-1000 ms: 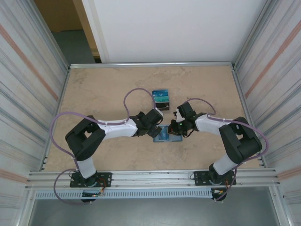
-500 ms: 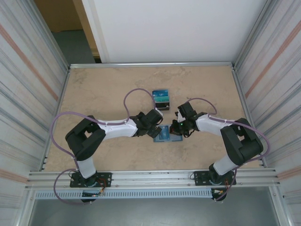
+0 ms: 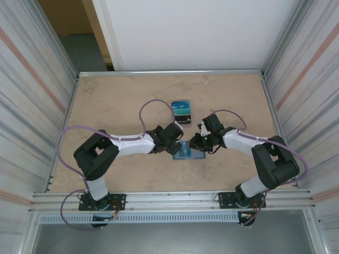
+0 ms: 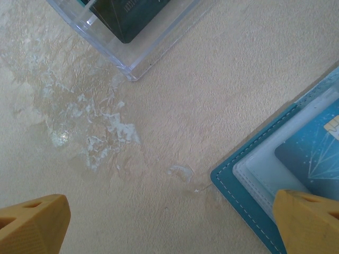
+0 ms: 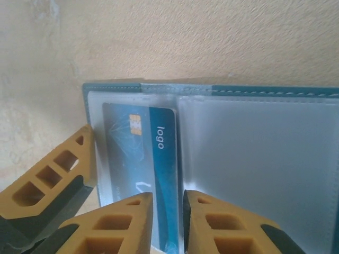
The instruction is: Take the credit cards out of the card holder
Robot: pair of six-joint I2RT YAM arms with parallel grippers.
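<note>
The tan table (image 3: 116, 100) sits between ribbed grey walls. The card holder (image 3: 186, 154) lies open and flat near the middle, in the same spot as a second ago. The right arm's elbow has swung out toward 4 o'clock. The right gripper (image 5: 183, 217) has slid a tiny bit toward 3 o'clock. It looks like it is lining up to pull a card out. The left gripper (image 4: 169, 225) has hardly moved.

From above, the arms cover much of the holder. A small stand (image 3: 181, 110) with cards in it sits at 12 o'clock from it.

The right wrist camera is much closer. It shows a blue credit card (image 5: 135, 159) with a gold chip, tucked in the clear left pocket. The right pocket looks bare. The right gripper's fingers (image 5: 119, 225) are almost together over the card's edge. It is hard to tell if they pinch it.

The left wrist camera shows the left gripper spread wide and holding nothing. One yellow finger (image 4: 307, 219) rests on the holder's corner, likely to keep it from sliding.
</note>
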